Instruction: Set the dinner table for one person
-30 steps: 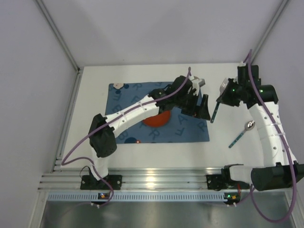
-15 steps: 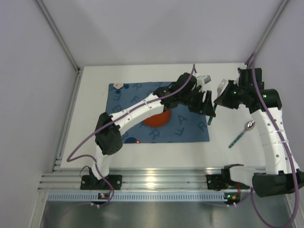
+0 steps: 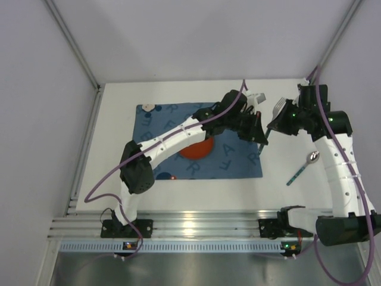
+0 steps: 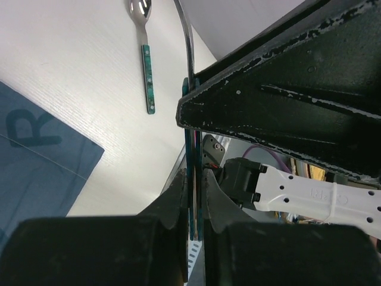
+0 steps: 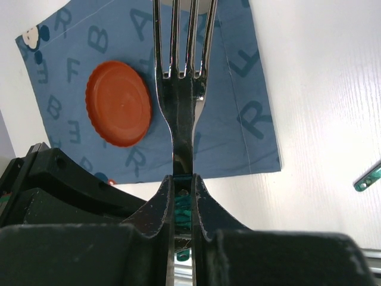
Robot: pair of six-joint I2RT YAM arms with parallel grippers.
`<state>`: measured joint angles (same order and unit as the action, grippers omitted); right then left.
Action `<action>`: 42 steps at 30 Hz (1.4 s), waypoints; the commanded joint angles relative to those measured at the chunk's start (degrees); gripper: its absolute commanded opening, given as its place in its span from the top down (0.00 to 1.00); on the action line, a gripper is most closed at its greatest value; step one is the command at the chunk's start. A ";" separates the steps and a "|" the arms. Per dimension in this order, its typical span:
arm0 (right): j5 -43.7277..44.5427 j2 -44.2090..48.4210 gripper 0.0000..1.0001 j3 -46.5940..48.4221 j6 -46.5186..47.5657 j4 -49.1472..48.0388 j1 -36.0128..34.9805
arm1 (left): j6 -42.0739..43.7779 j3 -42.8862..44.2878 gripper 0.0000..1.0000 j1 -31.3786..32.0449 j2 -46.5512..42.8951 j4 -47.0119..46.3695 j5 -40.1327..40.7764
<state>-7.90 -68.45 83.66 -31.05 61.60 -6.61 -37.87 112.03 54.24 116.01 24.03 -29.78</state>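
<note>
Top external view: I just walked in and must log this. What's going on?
A handover, apparently. The right tool grips the silver fork with the teal handle at its neck, off the table. The left tool looks pinched on the same handle further along. A round orange plate lies on the blue letter-printed cloth placemat; a teal-handled silver spoon lies on the white tabletop right of it.

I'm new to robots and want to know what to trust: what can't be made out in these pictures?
Top view: the left arm covers part of the plate and placemat.
Left wrist view: the top edge cuts off the fork's tines and the spoon's bowl tip.
Right wrist view: the right gripper hides the fork's handle; the right edge shows only the spoon's handle end.
</note>
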 commanded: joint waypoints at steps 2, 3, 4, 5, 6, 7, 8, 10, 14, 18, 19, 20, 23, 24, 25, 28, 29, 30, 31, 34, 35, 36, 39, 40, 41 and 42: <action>-2.82 -0.28 1.00 0.80 -0.24 -1.49 -0.86 | -0.19 -0.49 1.00 -0.45 -1.13 -5.22 -0.89; -2.82 -0.55 0.95 1.07 -0.15 -1.05 -0.86 | -0.45 -1.28 1.00 -0.62 -2.18 -5.57 -1.15; -2.65 -0.72 0.80 1.42 0.11 -0.79 -0.86 | -0.63 -3.37 1.00 -1.23 -3.06 -6.01 -1.33; -2.21 -1.07 0.49 2.20 0.20 -0.44 -0.77 | -0.63 -4.79 1.00 -1.59 -4.02 -6.88 -1.16; -1.77 -1.08 0.38 2.56 0.29 0.00 -0.77 | -0.63 -6.37 1.00 -1.94 -6.38 -7.15 -0.98; -1.33 -1.08 0.30 2.91 0.63 0.18 -0.77 | -0.63 -10.04 1.00 -2.81 -7.89 -7.59 -0.72; -0.37 -1.08 0.18 3.52 0.81 0.36 -0.86 | -0.72 -12.08 1.00 -3.43 -9.47 -8.29 -0.20; 0.51 -0.99 0.16 3.97 1.51 0.71 -0.77 | -1.24 -18.91 1.00 -5.62 -14.47 -9.52 -0.28; 0.61 -1.34 0.16 3.36 2.04 0.97 -0.77 | -0.46 -27.90 1.00 -10.81 -23.00 -8.05 -0.72; 0.26 -0.81 0.17 1.43 2.04 0.36 -0.86 | 1.82 -35.02 1.00 -19.14 -33.71 -3.05 -0.02; -0.01 -0.64 0.17 0.90 1.96 0.19 -0.77 | 2.27 -37.56 1.00 -20.82 -35.04 -2.24 -0.19; -0.27 -0.46 0.17 -0.06 2.04 -0.16 -0.77 | 2.79 -38.72 1.00 -22.41 -36.19 -1.45 -0.71; -1.15 -0.37 0.18 -1.47 1.96 -0.78 -0.77 | 6.91 -41.80 1.00 -28.21 -38.66 4.42 -0.72; -1.33 -0.37 0.18 -1.65 2.04 -0.78 -0.77 | 7.71 -42.76 1.00 -30.57 -38.66 6.01 -0.02; -1.50 -0.46 0.18 -1.83 2.04 -0.78 -0.86 | 8.50 -43.55 1.00 -31.73 -38.57 8.03 0.07; -1.85 -0.46 0.18 -2.36 2.22 -0.96 -0.77 | 11.58 -45.49 1.00 -35.68 -37.26 9.98 -0.10; -1.94 -0.55 0.18 -2.53 2.39 -0.96 -0.86 | 12.72 -45.84 1.00 -36.39 -36.39 10.85 -0.02; -2.12 -0.46 0.18 -2.62 2.57 -0.96 -0.77 | 13.25 -46.11 1.00 -38.05 -35.94 11.47 -0.45; -2.38 -0.29 0.18 -2.88 2.57 -0.87 -0.86 | 13.61 -46.28 1.00 -38.76 -35.42 11.82 -1.24; -2.47 0.50 0.18 -3.41 2.83 -0.61 -0.86 | 14.14 -47.60 1.00 -41.84 -34.27 11.04 -1.77; -2.56 0.68 0.18 -4.11 2.83 -0.61 -0.86 | 13.70 -48.13 1.00 -42.80 -33.83 9.56 -3.25; -2.64 1.20 0.18 -5.07 2.83 -0.69 -0.86 | 13.52 -49.00 1.00 -44.81 -33.04 8.85 -4.83; -3.17 1.73 0.19 -6.31 2.66 -0.70 -1.12 | 13.69 -49.45 1.00 -47.55 -31.55 8.04 -6.43; -3.35 2.08 0.19 -6.66 2.75 -0.70 -1.12 | 14.13 -49.28 1.00 -47.99 -30.85 8.40 -6.60; -3.35 2.26 0.19 -6.84 2.75 -0.70 -1.12 | 15.70 -49.10 1.00 -48.26 -29.71 8.83 -6.52; -3.35 2.26 0.19 -6.93 2.75 -0.61 -1.30 | 16.59 -48.75 1.00 -48.52 -29.00 9.80 -5.65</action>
<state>-10.41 -68.20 76.77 -28.95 62.22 -7.03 -24.60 62.54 6.59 85.43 34.54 -33.32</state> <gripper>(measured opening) 0.814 0.082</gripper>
